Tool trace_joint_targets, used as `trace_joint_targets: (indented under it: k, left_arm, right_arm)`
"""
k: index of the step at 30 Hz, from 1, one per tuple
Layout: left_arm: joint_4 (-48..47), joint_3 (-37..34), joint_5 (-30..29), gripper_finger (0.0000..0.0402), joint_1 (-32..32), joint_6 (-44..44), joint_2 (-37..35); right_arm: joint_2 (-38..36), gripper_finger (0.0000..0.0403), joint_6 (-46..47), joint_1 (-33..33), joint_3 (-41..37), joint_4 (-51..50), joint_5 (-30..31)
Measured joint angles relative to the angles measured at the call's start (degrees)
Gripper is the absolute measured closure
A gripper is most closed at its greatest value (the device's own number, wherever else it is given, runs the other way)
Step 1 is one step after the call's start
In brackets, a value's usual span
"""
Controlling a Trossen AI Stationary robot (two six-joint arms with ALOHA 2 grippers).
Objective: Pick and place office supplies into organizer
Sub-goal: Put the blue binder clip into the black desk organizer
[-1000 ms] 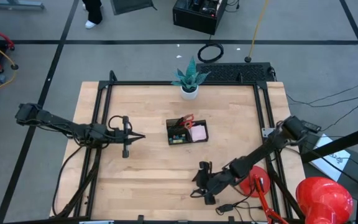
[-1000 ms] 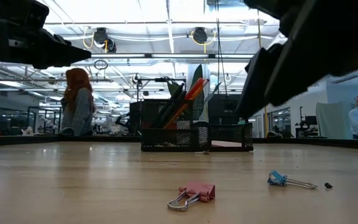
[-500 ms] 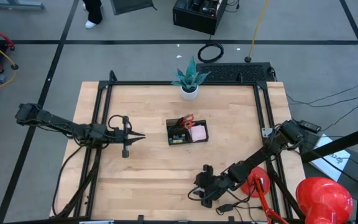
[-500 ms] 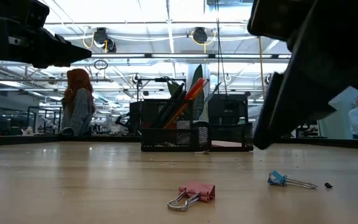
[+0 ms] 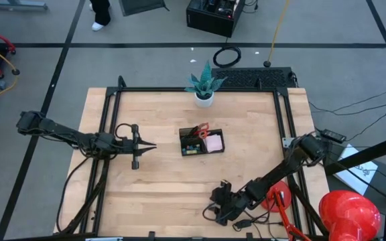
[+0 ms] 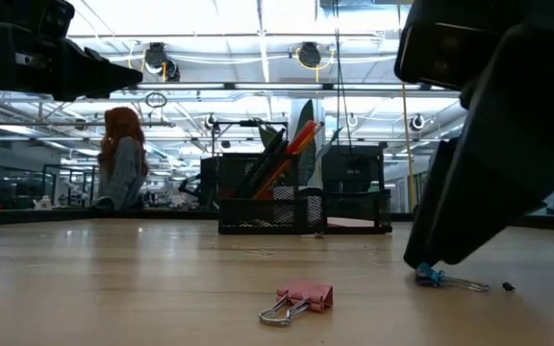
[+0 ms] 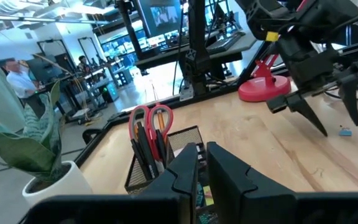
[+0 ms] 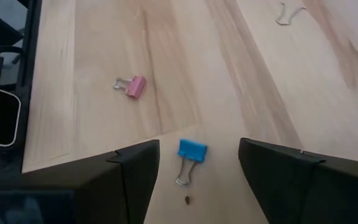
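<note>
A small blue clip [image 8: 192, 151] lies on the table close to its near edge, and in the low view the blue clip [image 6: 431, 277] sits just under my right gripper's dark finger. My right gripper [image 8: 197, 171] is open and slants down over it, one finger on each side, touching nothing. My right gripper [image 5: 218, 202] is right of centre at the near edge. A pink clip [image 8: 132, 86] lies to its left. The black organizer [image 5: 201, 142] at mid-table holds red-handled scissors [image 7: 149, 118], pens and a pink pad. My left gripper [image 5: 146, 146] waits level, left of the organizer, with a narrow gap between its fingers.
A white plant pot [image 5: 204, 98] stands behind the organizer at the far edge. A red round-based object [image 5: 277, 197] sits at the near right corner beside my right arm. A bare wire clip [image 8: 289, 12] lies farther out on the wood. People show in the room beyond.
My right gripper has come down toward the blue clip and a little toward the table's near edge, rolling about its own axis as it sank. Its fingers have stayed open. The clips have not moved.
</note>
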Motion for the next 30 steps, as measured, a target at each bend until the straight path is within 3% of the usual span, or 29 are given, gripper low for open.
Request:
trace_joint_targets:
  k: [22, 30]
  left_arm:
    - [-0.1, 0.0, -0.1, 0.036, 0.0, 0.8, 0.0]
    - [-0.1, 0.0, -0.1, 0.036, 0.0, 0.8, 0.0]
  right_arm:
    - [2.6, 0.0188, 2.6, 3.8, 2.0, -7.9, 2.2]
    - [7.5, 0.0188, 4.8, 4.0, 2.1, -7.4, 5.9]
